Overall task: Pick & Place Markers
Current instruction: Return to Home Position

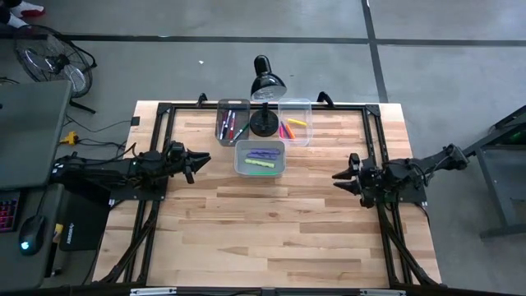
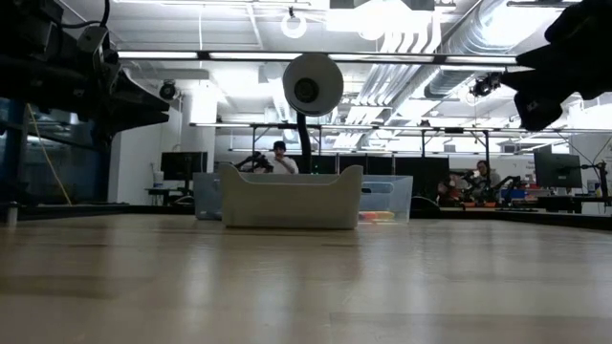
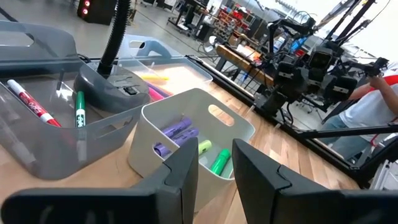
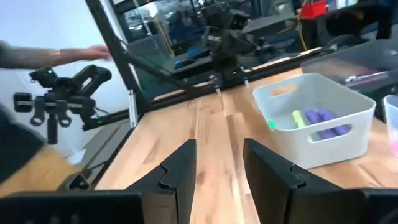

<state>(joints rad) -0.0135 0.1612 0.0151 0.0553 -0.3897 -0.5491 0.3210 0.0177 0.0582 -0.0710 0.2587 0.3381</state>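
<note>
My left gripper point(image 1: 200, 163) hangs above the left part of the table point(image 1: 271, 238), well apart from the bins and pointed toward them. Its fingers point(image 3: 183, 177) stand a little apart, with nothing between them.

The markers point(image 1: 263, 153) that I can see all lie in three bins at the back of the table. The grey bin point(image 1: 233, 107) is the leftmost. Several lie on its floor, among them a red marker point(image 3: 28, 99) and a green marker point(image 3: 79, 109). Just to its right stands the lamp point(image 1: 265, 82), its base between the grey bin and the clear bin point(image 1: 306, 111). In front of that base, nearer the table's middle, sits the white bin point(image 1: 260, 173). It holds purple markers point(image 3: 177, 132) with a yellow-green marker point(image 3: 204, 148) and another green one beside them. The clear bin, rightmost, holds a pink marker point(image 1: 285, 130) and a yellow marker point(image 1: 297, 122).

My right gripper point(image 1: 342, 171) hangs above the right part of the table, pointed inward and also well apart from the bins. Its own fingers point(image 4: 180, 168) are spread somewhat wider than the left pair, and they hold nothing.

Beyond the right arm, a person point(image 3: 373, 106) in a white top shows in my left wrist view.
</note>
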